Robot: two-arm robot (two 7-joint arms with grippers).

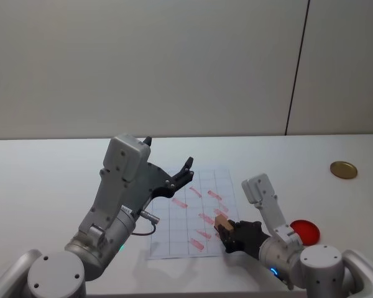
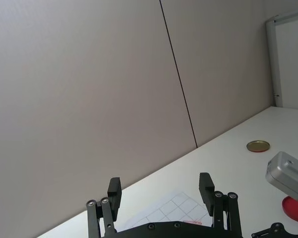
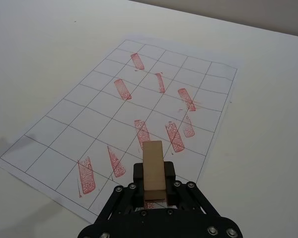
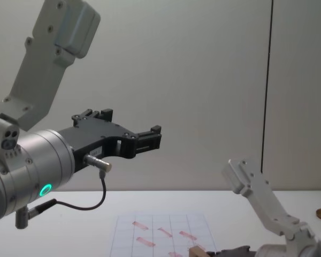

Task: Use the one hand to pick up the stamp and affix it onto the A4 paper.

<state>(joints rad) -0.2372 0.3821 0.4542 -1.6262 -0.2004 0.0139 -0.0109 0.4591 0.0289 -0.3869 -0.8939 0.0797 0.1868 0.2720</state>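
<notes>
My right gripper point(image 1: 224, 228), on the arm with the blue light, is shut on the stamp point(image 1: 221, 221), a light-tan wooden block. It holds the stamp point(image 3: 153, 167) between its two black fingers point(image 3: 170, 173) over the near right part of the A4 paper point(image 3: 84, 124). I cannot tell whether the stamp touches the sheet. The A4 paper point(image 1: 180, 234) lies flat on the table, gridded and bearing several red stamp marks. My left gripper point(image 1: 189, 168), with the green light, hangs open high above the paper's left side, and its jaws point(image 2: 160, 184) hold nothing.
A flat golden disc point(image 1: 343, 169) lies at the table's far right. A red round pad point(image 1: 307, 230) sits just right of my right arm. The white table point(image 1: 43, 180) runs back to a grey wall.
</notes>
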